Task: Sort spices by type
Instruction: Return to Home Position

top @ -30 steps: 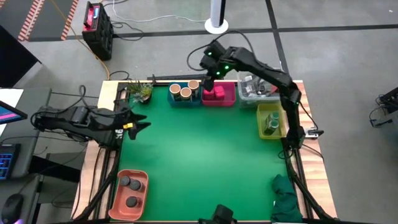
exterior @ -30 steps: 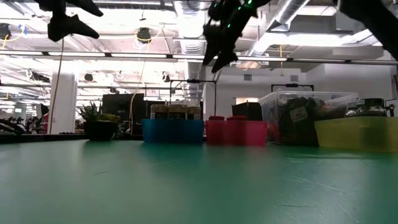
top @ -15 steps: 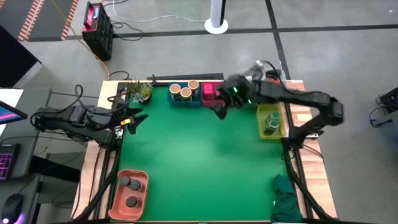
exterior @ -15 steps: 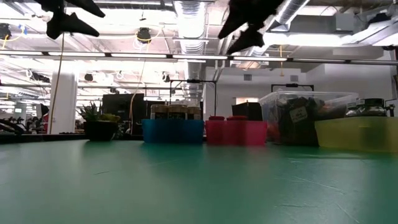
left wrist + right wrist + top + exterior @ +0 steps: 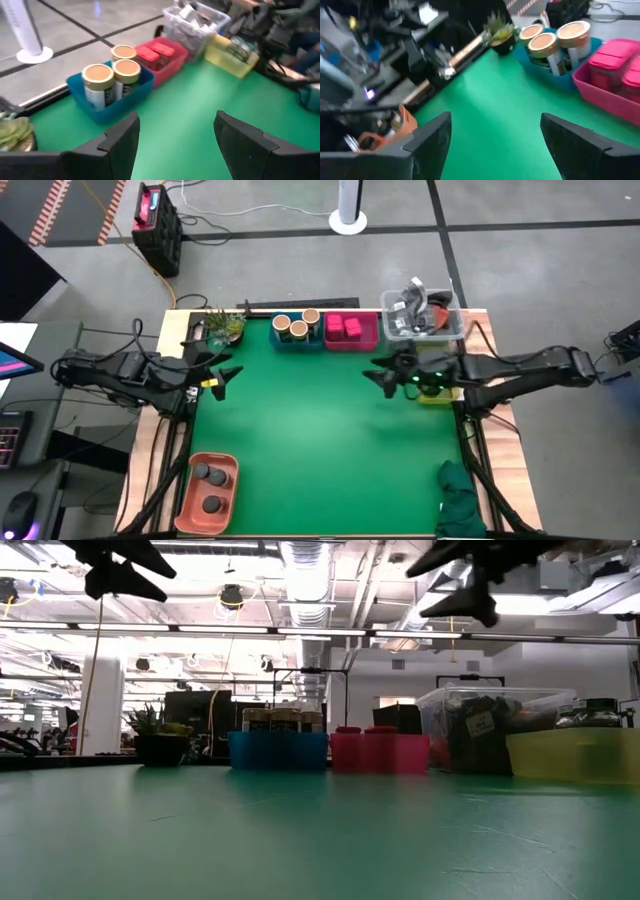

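Right gripper (image 5: pixel 379 376) hangs above the mat (image 5: pixel 320 440) at about 2 o'clock from table centre, fingers spread wide and nothing between them, with its arm stretched in flat from the 3 o'clock edge. Left gripper (image 5: pixel 228 376) sits opposite at 10 o'clock, also spread and empty, well apart from its partner.

Out to the bins along the far edge:
- At 11 o'clock, the blue bin (image 5: pixel 297 345) holds three tan jars (image 5: pixel 291 328), standing upright.
- Just beside it at 12, the pink bin (image 5: pixel 352 346) holds the pink packs (image 5: pixel 344 327).
- At 1 o'clock is the clear tub (image 5: pixel 422 332).
- At 2 o'clock, the yellow bin (image 5: pixel 570 758) sits under the right arm with green jars (image 5: pixel 241 46) inside (mostly hidden from above).

Down at 7 o'clock, the orange bin (image 5: pixel 183 502) holds three grey-lidded jars (image 5: pixel 210 504). The plant (image 5: pixel 225 327) sits in the 10 o'clock corner, and a green cloth (image 5: pixel 460 498) lies at 4.
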Controlling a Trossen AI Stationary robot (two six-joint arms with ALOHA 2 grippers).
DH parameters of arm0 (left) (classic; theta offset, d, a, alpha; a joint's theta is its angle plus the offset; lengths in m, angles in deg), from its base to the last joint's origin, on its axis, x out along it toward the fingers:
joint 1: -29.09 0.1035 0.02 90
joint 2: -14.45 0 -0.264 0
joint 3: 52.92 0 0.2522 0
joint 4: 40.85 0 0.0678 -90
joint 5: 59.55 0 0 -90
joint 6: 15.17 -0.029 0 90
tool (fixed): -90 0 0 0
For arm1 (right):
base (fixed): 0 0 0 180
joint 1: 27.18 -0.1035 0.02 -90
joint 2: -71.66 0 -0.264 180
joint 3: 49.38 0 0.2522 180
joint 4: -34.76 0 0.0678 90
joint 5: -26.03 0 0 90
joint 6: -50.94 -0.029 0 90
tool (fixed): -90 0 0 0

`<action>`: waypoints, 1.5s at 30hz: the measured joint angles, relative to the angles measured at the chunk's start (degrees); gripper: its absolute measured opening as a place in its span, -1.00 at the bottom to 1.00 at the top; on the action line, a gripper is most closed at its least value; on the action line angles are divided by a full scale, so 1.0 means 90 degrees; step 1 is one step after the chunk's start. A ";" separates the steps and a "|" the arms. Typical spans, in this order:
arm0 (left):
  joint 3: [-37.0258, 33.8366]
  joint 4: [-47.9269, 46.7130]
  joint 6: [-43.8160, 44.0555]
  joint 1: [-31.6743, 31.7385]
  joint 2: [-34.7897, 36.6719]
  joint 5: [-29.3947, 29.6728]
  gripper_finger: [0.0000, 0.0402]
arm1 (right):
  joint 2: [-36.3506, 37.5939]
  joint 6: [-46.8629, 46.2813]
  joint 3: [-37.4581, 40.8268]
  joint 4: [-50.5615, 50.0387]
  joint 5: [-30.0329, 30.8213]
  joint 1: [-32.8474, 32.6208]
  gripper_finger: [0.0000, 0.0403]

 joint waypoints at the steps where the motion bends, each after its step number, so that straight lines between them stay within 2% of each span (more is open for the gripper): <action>1: 0.0000 0.0003 -0.0052 -0.0060 -0.0001 -0.0035 0.21 | 0.0251 -0.0109 0.0254 0.0176 0.0148 -0.0088 0.63; 8: -0.0394 0.0479 -0.0420 -0.0432 0.0222 -0.0012 0.21 | 0.1687 -0.0462 0.1267 0.0294 0.1063 -0.0574 0.63; 13: -0.1160 0.1492 -0.1197 -0.0706 0.0929 -0.0715 0.21 | 0.2541 -0.0485 0.1640 0.0296 0.1202 -0.0795 0.63; 19: -0.2275 0.1940 -0.0542 -0.0715 0.2153 -0.0313 0.21 | 0.3852 -0.0683 0.2356 0.0277 0.1756 -0.0966 0.63; 26: -0.3160 0.2121 -0.0183 -0.0715 0.3557 -0.0156 0.21 | 0.5011 -0.0832 0.2947 0.0183 0.1805 -0.0974 0.63; 30: -0.3331 0.1932 0.0024 -0.0706 0.3627 0.0049 0.21 | 0.5325 -0.0758 0.3026 -0.0379 0.1801 -0.0915 0.63; 36: -0.3404 0.1544 0.0393 -0.0706 0.3635 0.0086 0.21 | 0.5331 -0.0970 0.3027 -0.0858 0.1755 -0.0941 0.63; 45: -0.3393 0.1597 0.0138 -0.0706 0.3646 0.0092 0.21 | 0.5496 -0.0861 0.3036 -0.1036 0.1735 -0.1046 0.63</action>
